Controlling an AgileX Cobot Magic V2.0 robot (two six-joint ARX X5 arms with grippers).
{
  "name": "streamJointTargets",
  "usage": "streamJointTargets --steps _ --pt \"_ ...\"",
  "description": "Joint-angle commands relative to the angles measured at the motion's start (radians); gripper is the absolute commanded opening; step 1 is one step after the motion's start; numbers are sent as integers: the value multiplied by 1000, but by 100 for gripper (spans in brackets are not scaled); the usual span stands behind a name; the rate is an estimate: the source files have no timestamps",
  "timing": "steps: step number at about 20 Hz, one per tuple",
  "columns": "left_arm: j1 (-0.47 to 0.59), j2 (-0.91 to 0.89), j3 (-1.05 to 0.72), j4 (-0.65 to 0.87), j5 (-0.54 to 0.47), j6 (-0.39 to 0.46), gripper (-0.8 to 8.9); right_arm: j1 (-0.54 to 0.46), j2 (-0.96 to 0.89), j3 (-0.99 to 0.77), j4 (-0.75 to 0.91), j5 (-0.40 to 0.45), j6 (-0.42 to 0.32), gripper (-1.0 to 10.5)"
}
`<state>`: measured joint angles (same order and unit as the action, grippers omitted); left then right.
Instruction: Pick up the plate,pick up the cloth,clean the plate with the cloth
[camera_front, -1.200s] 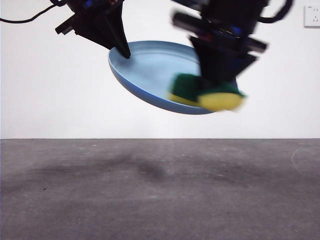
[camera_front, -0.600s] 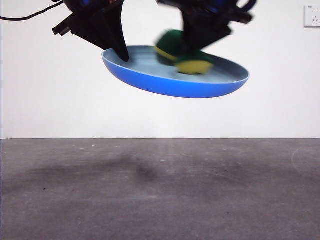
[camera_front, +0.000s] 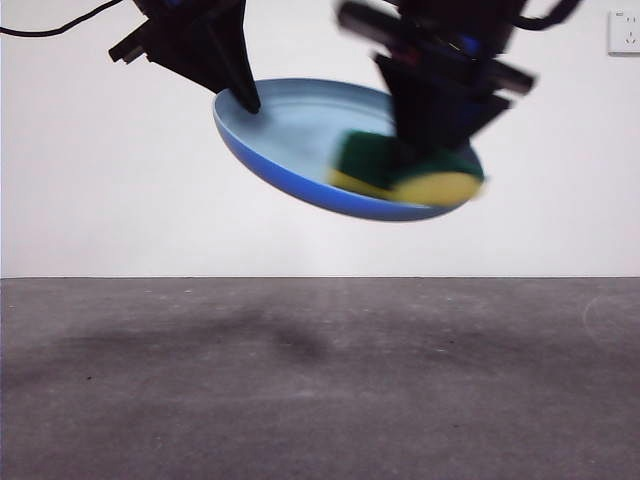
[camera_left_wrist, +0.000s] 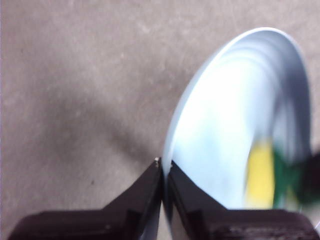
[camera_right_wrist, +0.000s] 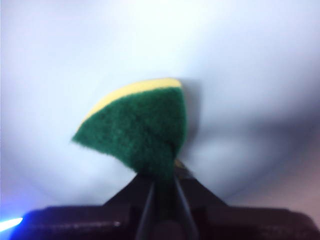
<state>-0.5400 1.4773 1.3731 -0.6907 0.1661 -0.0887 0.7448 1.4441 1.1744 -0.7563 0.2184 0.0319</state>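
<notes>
- Plate (camera_front: 290, 140) hangs well above the table (camera_front: 320, 380), tilted so its inner face is open to wiping.
- Left gripper (camera_left_wrist: 164, 167) is clamped on its rim at about 10 o'clock, steadying it.
- Right gripper (camera_right_wrist: 162, 182) pinches the sponge (camera_front: 400, 172), pressed on the plate near 4 o'clock, apparently mid-scrub.

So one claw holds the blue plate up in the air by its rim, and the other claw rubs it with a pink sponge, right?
Nearly. The sponge is yellow with a dark green top, not pink, as the right wrist view shows. The left gripper does hold the plate aloft by its rim, and the right gripper rubs it.
</notes>
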Motion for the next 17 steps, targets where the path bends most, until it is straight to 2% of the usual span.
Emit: streamJointTargets --steps 1,3,5,8,10,14,16,17 --pt "1 -6 10 -13 46 -8 -9 -4 8 -8 84 296 -4 -16" --pt "-4 -6 10 -13 76 -8 -9 -4 8 -8 169 298 -3 -16" --pt "-4 -6 10 -13 104 -8 -9 -4 8 -8 268 220 -3 -17" --pt "-6 -6 10 -13 104 -8 -9 -4 8 -8 387 -8 17 -17" --pt "-6 -6 10 -9 102 -5 -9 -3 8 -8 428 -181 60 -17" --pt "8 -6 10 19 98 -6 -9 1 9 -8 370 -400 104 -17" --pt "29 -6 10 42 97 -6 -9 4 9 -8 256 -419 109 -17" --pt "37 -6 10 48 93 -5 -9 4 9 -8 179 -387 105 -17"
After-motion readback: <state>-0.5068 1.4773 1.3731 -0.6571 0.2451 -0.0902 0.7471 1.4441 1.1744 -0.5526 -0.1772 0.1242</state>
